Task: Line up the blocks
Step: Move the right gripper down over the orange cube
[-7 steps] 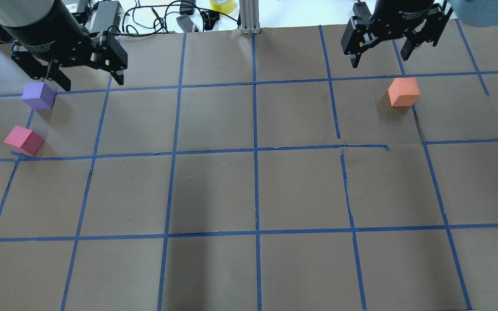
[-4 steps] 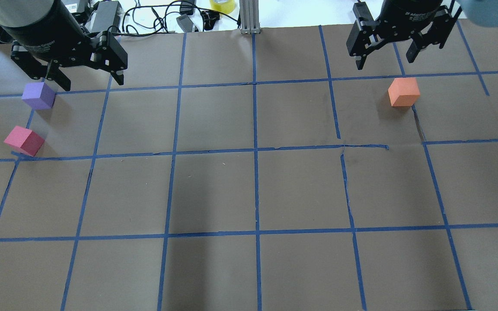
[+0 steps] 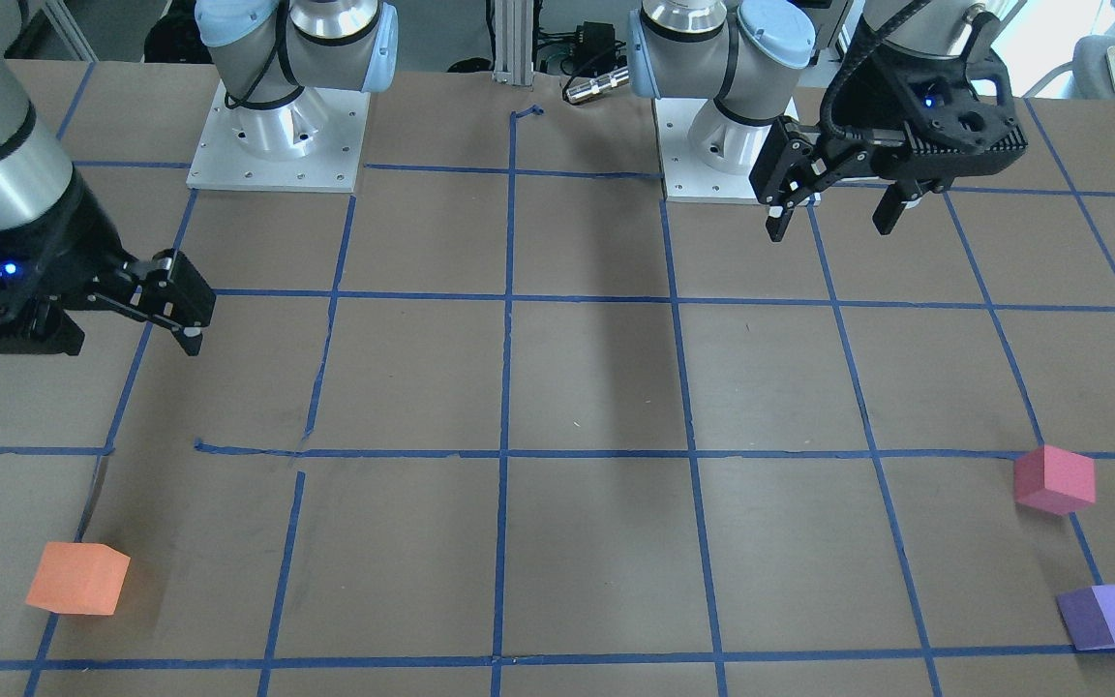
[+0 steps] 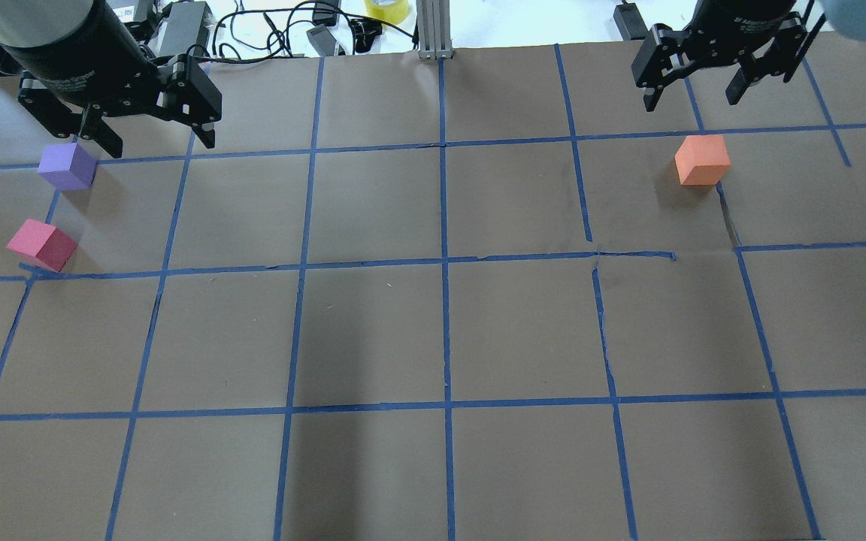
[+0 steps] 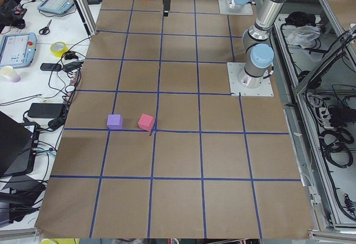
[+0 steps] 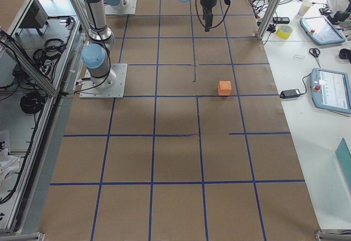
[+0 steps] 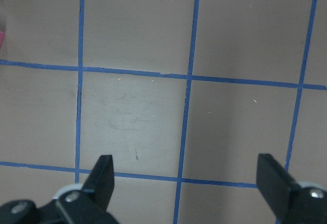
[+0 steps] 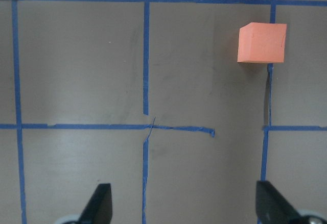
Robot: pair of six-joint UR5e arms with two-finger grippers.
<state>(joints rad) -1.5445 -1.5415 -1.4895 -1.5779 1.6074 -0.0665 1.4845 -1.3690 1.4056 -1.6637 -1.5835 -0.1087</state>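
Three blocks lie apart on the brown gridded table. The orange block [image 4: 702, 160] sits far right; it also shows in the right wrist view [image 8: 261, 43] and the front view [image 3: 78, 578]. The purple block [image 4: 67, 166] and the pinkish-red block [image 4: 42, 244] sit far left, also in the front view as purple [image 3: 1109, 617] and pinkish-red [image 3: 1054, 479]. My left gripper [image 4: 155, 139] is open and empty, hovering high above the table, well away from the purple block. My right gripper [image 4: 692, 100] is open and empty, above the table beyond the orange block.
Cables, a power brick and a yellow tape roll [image 4: 386, 7] lie past the table's far edge, beside an aluminium post [image 4: 433, 30]. The arm bases [image 3: 277, 136] stand on the robot's side. A torn paper seam [image 4: 632, 255] runs near the orange block.
My right gripper has moved toward the orange block. The left gripper and all three blocks have stayed put.
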